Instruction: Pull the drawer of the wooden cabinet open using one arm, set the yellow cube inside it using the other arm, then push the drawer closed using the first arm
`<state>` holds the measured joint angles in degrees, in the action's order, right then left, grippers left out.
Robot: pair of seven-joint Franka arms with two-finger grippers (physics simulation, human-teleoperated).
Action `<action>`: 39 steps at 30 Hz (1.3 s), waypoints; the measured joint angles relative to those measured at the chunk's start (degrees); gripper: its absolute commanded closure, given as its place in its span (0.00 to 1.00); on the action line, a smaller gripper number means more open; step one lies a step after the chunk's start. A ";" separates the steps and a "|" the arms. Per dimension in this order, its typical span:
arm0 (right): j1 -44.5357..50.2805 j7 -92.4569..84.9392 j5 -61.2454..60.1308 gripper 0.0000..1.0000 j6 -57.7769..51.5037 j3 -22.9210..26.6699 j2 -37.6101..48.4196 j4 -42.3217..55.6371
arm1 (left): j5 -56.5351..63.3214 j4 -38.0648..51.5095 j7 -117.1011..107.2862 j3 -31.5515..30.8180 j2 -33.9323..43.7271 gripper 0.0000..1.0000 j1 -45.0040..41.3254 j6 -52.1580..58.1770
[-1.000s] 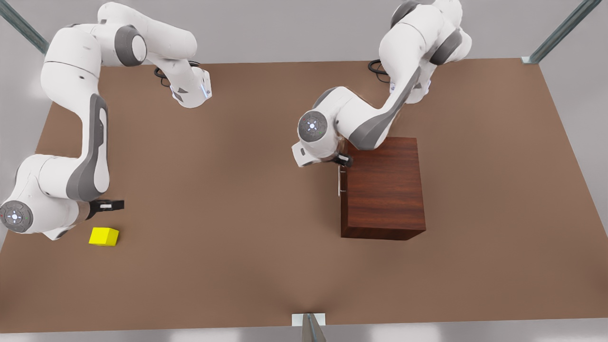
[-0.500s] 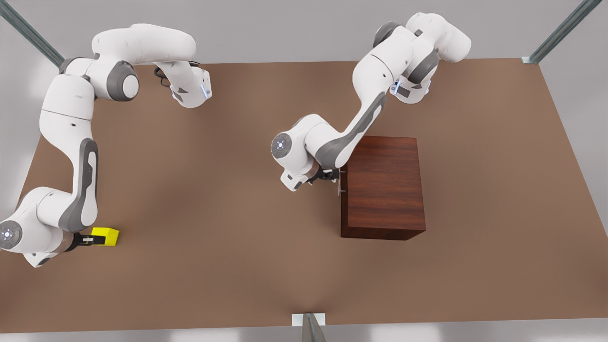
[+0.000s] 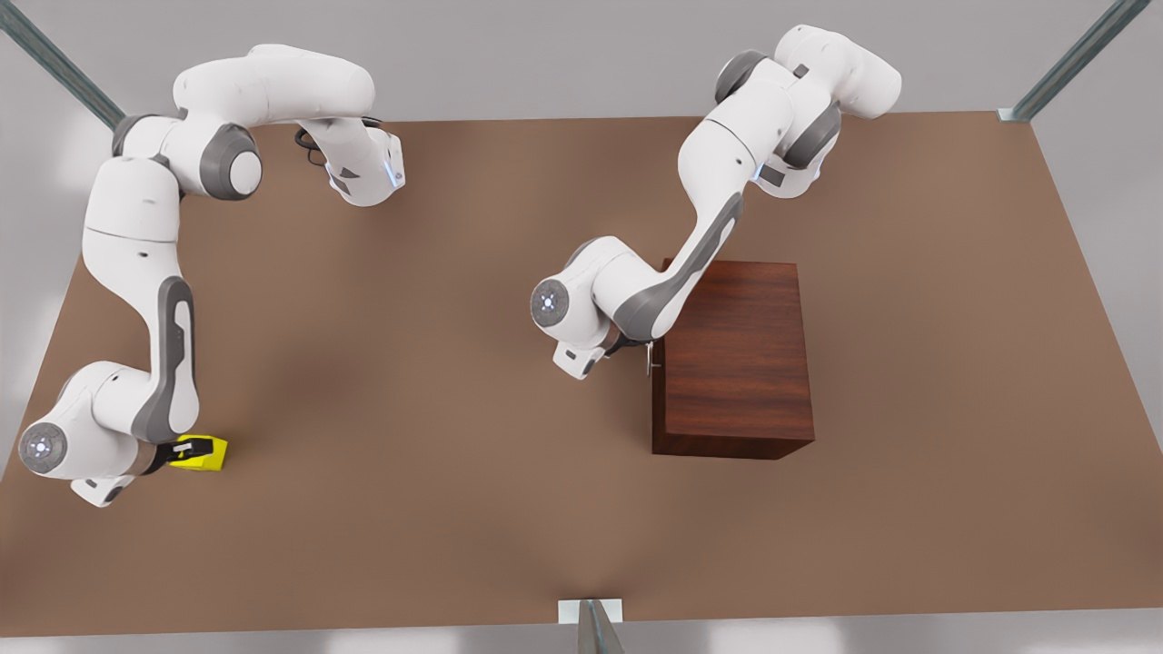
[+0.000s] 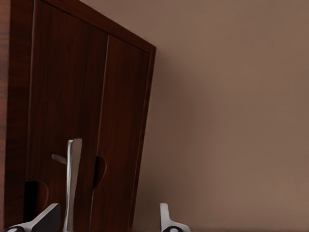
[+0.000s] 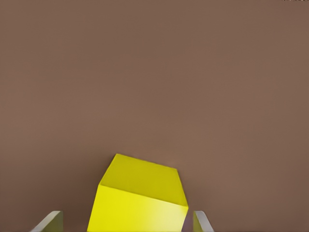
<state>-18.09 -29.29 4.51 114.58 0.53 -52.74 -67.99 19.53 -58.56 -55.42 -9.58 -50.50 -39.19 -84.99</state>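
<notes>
Table: I saw a plain brown top carrying the cabinet, the cube and both arm bases.

Cabinet: it stood on the table toward the front view's right, upright, glossy dark wood. In the left wrist view its front face filled one side of the frame.

Drawer: I read it as shut, its front flush with the cabinet face on the side toward the front view's left.

Handle: the thin silver bar stood off the drawer front; in the front view it showed as a short pale line at the cabinet's edge.

Left claw: it sat at the drawer front, open, one fingertip on one side of the handle and the other well to the far side. The bar lay between them, nearer the first; I could not tell whether either touched it. In the front view the left claw was tucked under its wrist, just beside the cabinet.

Right claw: it was open around the cube, a fingertip on each flank with a gap showing on both sides. In the front view it lay low at the table's near corner on that view's left.

Cube: it rested on the table between the right claw's fingertips, well apart from the cabinet, yellow.
</notes>
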 measured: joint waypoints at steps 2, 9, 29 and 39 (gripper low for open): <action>0.04 -1.08 0.04 0.00 0.77 0.06 -0.19 0.05 | -0.10 -0.01 -0.52 0.00 -0.14 0.00 0.24 0.06; 0.08 -3.96 0.11 0.00 3.31 0.08 -1.42 0.06 | -1.01 0.00 -1.95 -0.24 -1.33 0.00 0.77 -1.22; 0.25 -8.01 -0.98 0.42 7.14 0.77 -3.38 -0.73 | -1.20 4.66 -4.34 -0.84 -3.57 0.00 -2.56 -3.80; 5.30 -9.51 -0.90 0.42 0.87 0.47 -1.52 0.29 | -1.21 6.06 -4.93 0.40 -4.04 0.00 -5.57 -4.25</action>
<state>-12.80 -38.80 3.61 115.46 1.00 -54.26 -67.70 18.32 -52.50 -60.35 -9.17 -54.54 -44.76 -89.24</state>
